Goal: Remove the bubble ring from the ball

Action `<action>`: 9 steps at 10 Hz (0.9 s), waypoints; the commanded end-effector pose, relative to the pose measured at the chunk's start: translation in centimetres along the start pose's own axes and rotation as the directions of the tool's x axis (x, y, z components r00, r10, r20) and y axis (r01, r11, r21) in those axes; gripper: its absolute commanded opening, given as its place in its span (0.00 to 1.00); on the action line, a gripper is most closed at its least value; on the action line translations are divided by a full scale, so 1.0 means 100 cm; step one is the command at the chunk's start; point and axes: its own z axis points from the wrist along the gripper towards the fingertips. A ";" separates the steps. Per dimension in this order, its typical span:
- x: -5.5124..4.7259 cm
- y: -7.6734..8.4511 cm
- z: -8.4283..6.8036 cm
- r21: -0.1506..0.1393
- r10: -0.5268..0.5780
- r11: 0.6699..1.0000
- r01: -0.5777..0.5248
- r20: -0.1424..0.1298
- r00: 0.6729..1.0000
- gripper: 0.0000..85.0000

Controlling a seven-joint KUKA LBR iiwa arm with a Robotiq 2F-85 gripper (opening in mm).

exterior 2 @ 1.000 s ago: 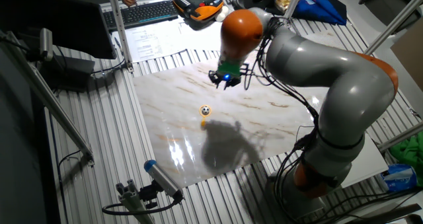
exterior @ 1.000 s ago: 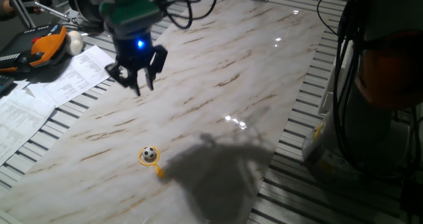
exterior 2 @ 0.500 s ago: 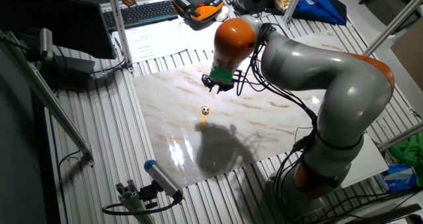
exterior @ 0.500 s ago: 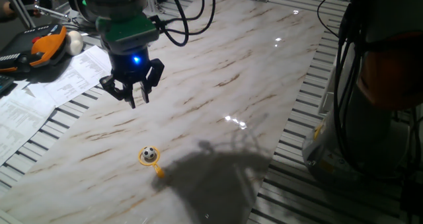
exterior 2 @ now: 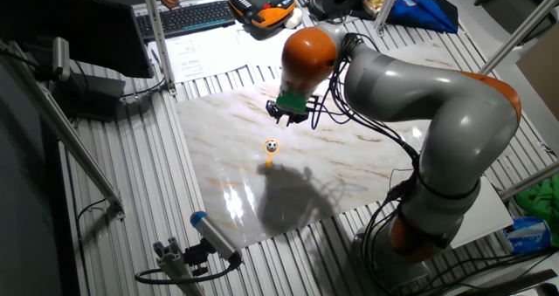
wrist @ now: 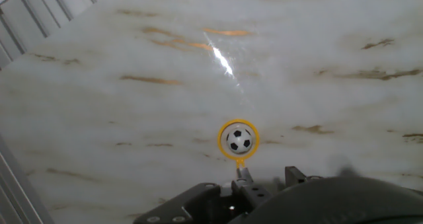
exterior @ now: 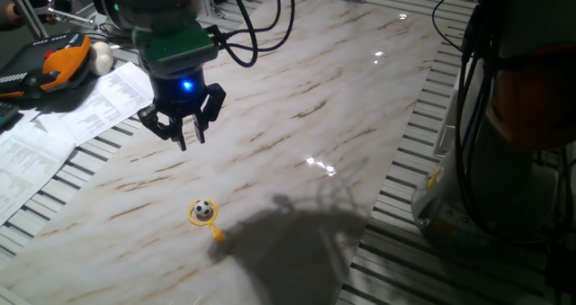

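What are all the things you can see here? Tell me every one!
ball: one, white with black patches, on the marble table, inside the ring.
bubble ring: one, yellow-orange, lying flat around the ball, its short handle pointing away.
table: one, pale marble with brown streaks, in the middle of the scene.
papers: a few printed white sheets, beside the table's edge.
keyboard: one, dark, behind the table.
plain balls: two, white, next to an orange and black device beside the papers.
arm: one, grey with orange joints, reaching over the table.
gripper: one, black with a blue light, hanging above the table, apart from the ring, empty.
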 end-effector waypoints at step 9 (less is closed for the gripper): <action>0.000 0.000 0.000 0.032 -0.061 0.997 0.064 -0.102 0.993 0.40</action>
